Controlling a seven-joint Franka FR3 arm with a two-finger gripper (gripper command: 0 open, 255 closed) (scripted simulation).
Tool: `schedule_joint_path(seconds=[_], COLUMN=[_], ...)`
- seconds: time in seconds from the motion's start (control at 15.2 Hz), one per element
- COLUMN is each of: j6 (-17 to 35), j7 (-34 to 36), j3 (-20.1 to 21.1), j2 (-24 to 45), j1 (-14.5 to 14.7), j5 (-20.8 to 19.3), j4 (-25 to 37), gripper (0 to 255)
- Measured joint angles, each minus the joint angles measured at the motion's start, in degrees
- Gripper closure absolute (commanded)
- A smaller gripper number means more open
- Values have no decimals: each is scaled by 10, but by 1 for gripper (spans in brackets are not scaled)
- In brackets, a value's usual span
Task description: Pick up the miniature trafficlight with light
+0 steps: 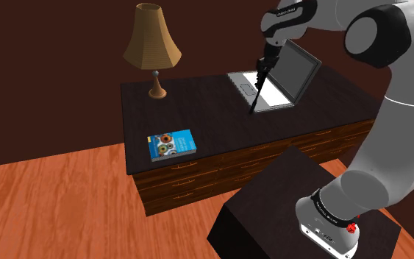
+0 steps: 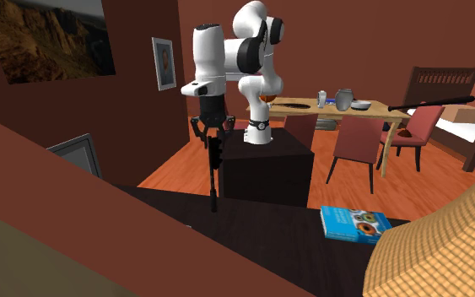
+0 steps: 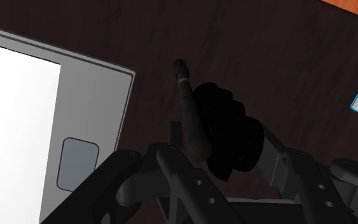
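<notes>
**Black pole clamped, low over the bench**

Black all over, the slim pole-shaped miniature traffic light [image 1: 257,90] hangs upright from the black two-finger hand [image 1: 265,62], whose fingers are clamped on its upper end. Its foot is at the near edge of the open grey laptop [image 1: 301,68] on the dark wooden bench [image 1: 198,99]. We cannot tell whether the foot touches or is just clear. The blue-covered book [image 1: 172,144] and tan-shaded table lamp [image 1: 151,44] stand well apart, so neither is an obstacle.

We judge the step in hand to be the lift. To do it well:
- Rise straight up.
- Hold the squeeze steady.
- Avoid any sideways sweep. The grip is high on a long thing, so the foot could swing and clip the laptop.
- Go slowly until the foot is plainly clear.
</notes>
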Motion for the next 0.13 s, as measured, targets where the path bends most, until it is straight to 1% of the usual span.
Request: schedule_joint_path(seconds=[0.13], j6=[-9], j7=[1], j3=[-1], j2=[-4], j1=[0], j5=[-2], j4=[6], gripper=[255])
